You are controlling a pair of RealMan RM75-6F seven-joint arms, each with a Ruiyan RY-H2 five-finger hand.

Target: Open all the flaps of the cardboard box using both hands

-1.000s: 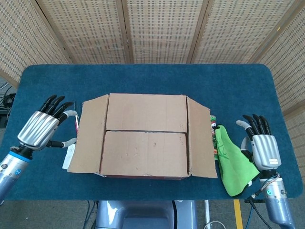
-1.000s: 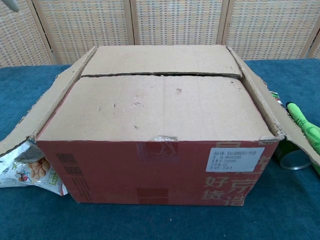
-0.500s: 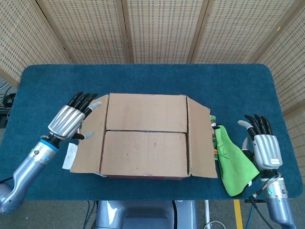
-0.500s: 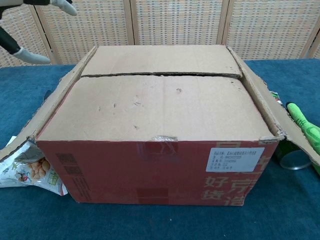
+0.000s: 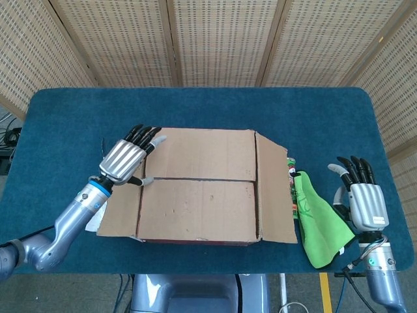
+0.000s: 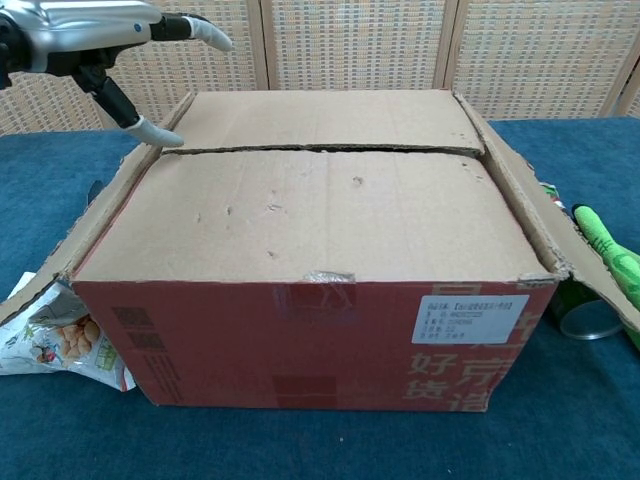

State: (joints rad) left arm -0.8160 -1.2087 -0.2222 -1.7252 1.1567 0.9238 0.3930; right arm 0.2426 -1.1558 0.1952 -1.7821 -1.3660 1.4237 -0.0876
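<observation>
**Box Awaits on Blue Worktop, Two Flaps Closed**

The cardboard box [image 6: 310, 290] sits mid-worktop, its red-printed front wall nearest me, its two large top flaps lying flat and meeting at a seam. My left robot hand [image 5: 126, 161] hovers over the box's left edge, fingers spread, gripping nothing. My right robot hand [image 5: 365, 202] waits apart to the right, open and empty, beside a green cloth [image 5: 319, 225]. A crinkled snack bag [image 6: 55, 335] peeks from under the left side flap. Blue felt-like fabric covers the worktop [image 5: 195, 107]; perforated tan panels [image 5: 215, 39] stand behind.
</observation>
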